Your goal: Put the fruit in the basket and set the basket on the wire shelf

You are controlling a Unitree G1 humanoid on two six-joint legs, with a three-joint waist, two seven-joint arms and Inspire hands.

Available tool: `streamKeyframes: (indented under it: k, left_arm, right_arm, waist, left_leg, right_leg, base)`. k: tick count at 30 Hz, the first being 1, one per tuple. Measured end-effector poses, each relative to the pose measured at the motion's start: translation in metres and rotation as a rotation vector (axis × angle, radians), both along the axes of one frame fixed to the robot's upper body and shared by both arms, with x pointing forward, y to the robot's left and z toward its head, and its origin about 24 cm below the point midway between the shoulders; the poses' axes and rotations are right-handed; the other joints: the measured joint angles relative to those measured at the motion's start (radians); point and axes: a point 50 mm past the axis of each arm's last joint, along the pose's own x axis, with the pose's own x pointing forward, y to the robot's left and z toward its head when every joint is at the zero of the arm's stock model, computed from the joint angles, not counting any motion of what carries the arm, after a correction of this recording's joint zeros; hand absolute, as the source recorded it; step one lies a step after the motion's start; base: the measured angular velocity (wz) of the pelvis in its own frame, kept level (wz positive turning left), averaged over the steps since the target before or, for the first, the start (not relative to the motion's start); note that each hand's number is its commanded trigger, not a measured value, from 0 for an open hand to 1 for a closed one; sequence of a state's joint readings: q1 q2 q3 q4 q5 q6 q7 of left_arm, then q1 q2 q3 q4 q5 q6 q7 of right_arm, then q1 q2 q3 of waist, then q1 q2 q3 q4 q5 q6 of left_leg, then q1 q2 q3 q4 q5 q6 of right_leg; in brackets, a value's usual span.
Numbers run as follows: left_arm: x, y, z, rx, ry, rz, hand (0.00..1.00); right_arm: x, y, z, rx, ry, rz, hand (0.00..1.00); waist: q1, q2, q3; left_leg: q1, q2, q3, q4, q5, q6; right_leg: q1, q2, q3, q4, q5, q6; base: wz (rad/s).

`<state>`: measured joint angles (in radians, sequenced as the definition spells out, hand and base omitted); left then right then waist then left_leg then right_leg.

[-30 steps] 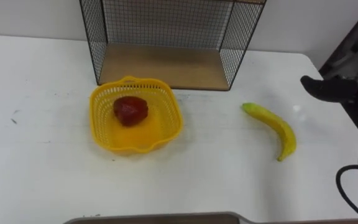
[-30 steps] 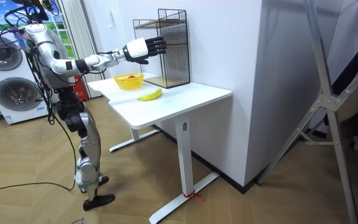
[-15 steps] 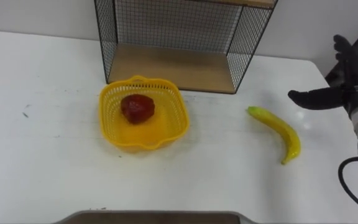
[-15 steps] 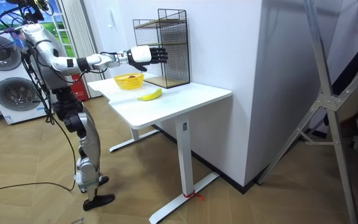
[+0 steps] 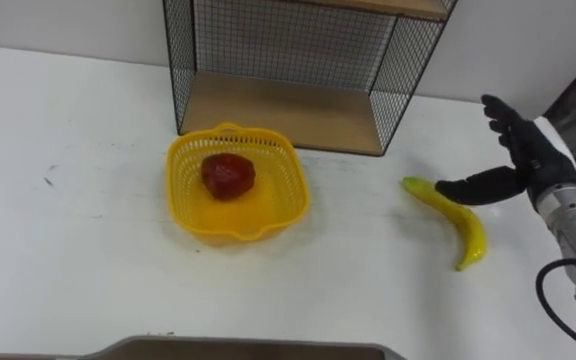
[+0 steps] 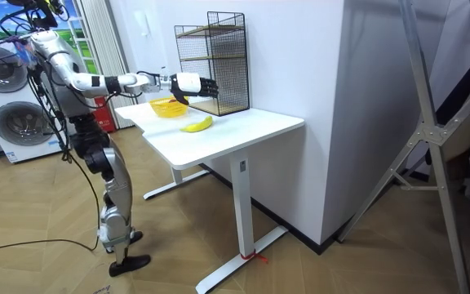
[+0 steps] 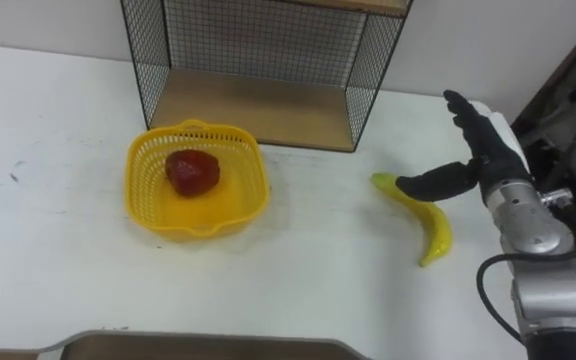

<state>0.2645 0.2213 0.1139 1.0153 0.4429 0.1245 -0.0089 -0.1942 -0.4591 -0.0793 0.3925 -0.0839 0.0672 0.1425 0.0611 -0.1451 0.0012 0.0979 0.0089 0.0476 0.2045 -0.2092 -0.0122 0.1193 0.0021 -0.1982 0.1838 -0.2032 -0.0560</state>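
Right hand [image 5: 528, 160], fingers spread and empty, hovers over the banana [image 5: 458, 215] lying on the worktop [image 5: 68, 260] right of the basket [image 5: 268, 215] holding a red fruit [image 5: 228, 175]; recommend closing squarely round the banana's middle.

Basket [image 5: 290, 196] before wire shelf [image 5: 280, 106], banana [image 5: 460, 214] to right.
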Motion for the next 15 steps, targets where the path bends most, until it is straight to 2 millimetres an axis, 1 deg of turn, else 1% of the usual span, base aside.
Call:
streamKeyframes:
  k: [3,5,8,10,13,15]
  left_arm:
    - [-0.001,0.0,0.0,0.0,0.005,0.002,0.0]
    - [-0.002,0.0,0.0,0.001,0.01,0.004,0.0]
    - [-0.002,0.0,0.0,0.001,0.012,0.004,0.0]
    - [-0.006,0.0,-0.001,-0.001,0.029,0.007,0.0]
    - [-0.01,-0.001,-0.002,-0.002,0.045,0.012,0.0]
    - [-0.01,-0.001,-0.002,-0.003,0.045,0.012,0.0]
  right_arm:
    - [-0.003,-0.001,-0.009,0.007,0.048,0.001,0.0]
    - [-0.005,-0.003,-0.015,0.01,0.074,-0.01,0.0]
    - [-0.008,-0.008,-0.024,0.02,0.114,-0.035,0.0]
    - [-0.011,-0.011,-0.03,0.034,0.138,-0.052,0.0]
    - [-0.012,-0.016,-0.039,0.08,0.179,-0.094,0.0]
    - [-0.01,-0.019,-0.042,0.095,0.194,-0.112,0.0]
  waist:
    - [-0.001,0.007,0.0045]
    - [0.0,0.009,0.0054]
    - [0.001,0.011,0.0016]
    - [0.004,0.014,-0.0036]
    - [0.004,0.021,-0.0057]
    - [0.002,0.025,-0.0038]
  left_leg:
    - [-0.001,-0.001,0.0,-0.001,0.0,0.0]
    - [-0.003,-0.001,-0.001,-0.001,0.0,0.0]
    - [-0.007,-0.001,-0.003,-0.001,0.0,0.0]
    - [-0.006,-0.002,-0.007,-0.003,0.0,0.0]
    - [0.001,-0.002,-0.009,-0.008,0.0,0.0]
    - [0.001,-0.001,-0.011,-0.009,0.0,0.0]
  right_leg:
    - [0.001,0.0,-0.001,-0.001,0.0,0.0]
    - [0.001,-0.001,-0.002,-0.003,0.0,0.0]
    - [0.001,0.0,-0.005,-0.011,0.0,0.0]
    - [0.003,0.0,-0.007,-0.012,0.0,0.0]
    - [0.012,0.0,-0.007,-0.013,0.0,0.0]
    - [0.012,0.001,-0.008,-0.013,0.0,0.0]
  base:
    - [0.0]
    - [0.0]
    - [0.01]
    - [0.03]
    - [0.0]
    - [0.0]
